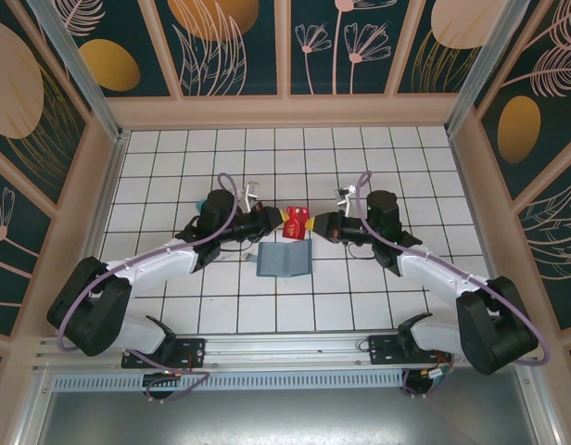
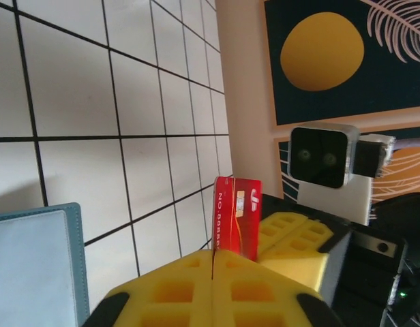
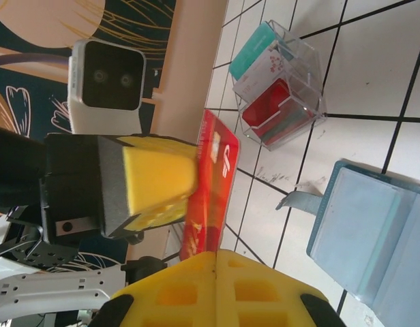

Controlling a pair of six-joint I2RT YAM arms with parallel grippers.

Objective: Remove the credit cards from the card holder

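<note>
While both arms reach inward over the white tiled table (image 1: 174, 167), their fingertips face each other across a single red credit card (image 1: 295, 221), each gripper pinching an opposite side of it. From the left wrist, the left gripper (image 2: 213, 262) has its yellow pads pressed together, and the red credit card (image 2: 236, 218) stands on edge out of the seam between them, with printed digits running along one long side. Straight ahead of it, the right gripper (image 2: 292, 235) closes on the card's far end. From the right wrist, the right gripper (image 3: 213, 257) is likewise clamped on the red credit card (image 3: 211, 187), with the left gripper (image 3: 159, 187) holding the opposite end. The card holder (image 1: 284, 260) lies open and flat on the tiles just below both grippers, on the side nearer the arm bases, its pale blue-grey inside facing up. Beyond the right gripper's fingers sits a clear plastic box (image 3: 281, 88) with a teal card (image 3: 253, 51) and red ones stacked inside.
</note>
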